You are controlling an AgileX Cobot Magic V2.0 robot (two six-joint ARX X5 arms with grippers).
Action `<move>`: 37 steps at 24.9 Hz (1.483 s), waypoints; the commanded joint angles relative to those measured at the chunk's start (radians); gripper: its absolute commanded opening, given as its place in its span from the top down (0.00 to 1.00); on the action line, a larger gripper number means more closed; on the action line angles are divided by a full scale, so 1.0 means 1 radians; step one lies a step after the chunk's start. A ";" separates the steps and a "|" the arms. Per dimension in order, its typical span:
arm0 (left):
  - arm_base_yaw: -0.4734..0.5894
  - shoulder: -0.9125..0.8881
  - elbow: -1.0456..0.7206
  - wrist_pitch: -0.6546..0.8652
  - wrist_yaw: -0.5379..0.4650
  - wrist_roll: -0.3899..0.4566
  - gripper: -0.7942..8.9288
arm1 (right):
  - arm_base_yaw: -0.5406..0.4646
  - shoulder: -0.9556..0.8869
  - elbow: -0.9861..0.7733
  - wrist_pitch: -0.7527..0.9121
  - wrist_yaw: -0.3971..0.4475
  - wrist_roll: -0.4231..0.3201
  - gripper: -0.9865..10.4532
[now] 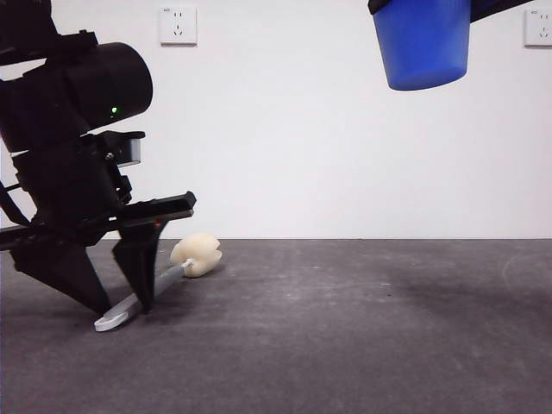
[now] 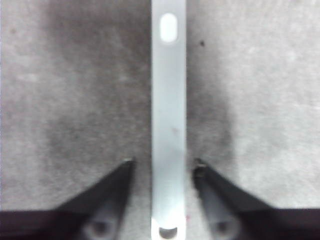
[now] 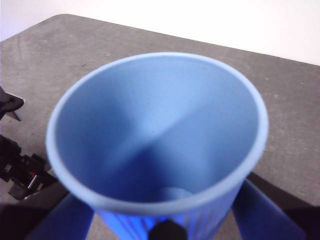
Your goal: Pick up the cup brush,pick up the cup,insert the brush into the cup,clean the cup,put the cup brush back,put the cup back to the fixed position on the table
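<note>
The cup brush (image 1: 160,283) lies flat on the table (image 1: 362,336) at the left, with its cream sponge head (image 1: 197,255) pointing away and its white looped end nearest the front. My left gripper (image 1: 125,308) is down at the table, open, with one jaw on each side of the grey handle (image 2: 168,115) and a small gap on each side. My right gripper (image 3: 167,222) is shut on the blue ribbed cup (image 3: 160,135). It holds the cup upright, high above the table at the upper right of the front view (image 1: 423,47).
The left arm's body (image 1: 69,147) stands big and dark over the left of the table. It also shows at the edge of the right wrist view (image 3: 22,170). Two wall sockets (image 1: 178,26) hang on the white back wall.
</note>
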 commanded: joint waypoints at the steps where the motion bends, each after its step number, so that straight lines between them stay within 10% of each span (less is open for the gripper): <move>1: -0.002 0.007 -0.008 -0.019 0.023 -0.006 0.50 | -0.003 0.009 0.003 0.010 -0.001 0.018 0.93; 28: -0.002 -0.565 -0.008 -0.246 0.117 0.109 0.50 | -0.309 0.729 -0.092 0.680 -0.270 0.002 0.93; 37: -0.002 -0.566 -0.008 -0.262 0.092 0.133 0.50 | -0.339 0.796 -0.093 0.624 -0.287 -0.037 0.93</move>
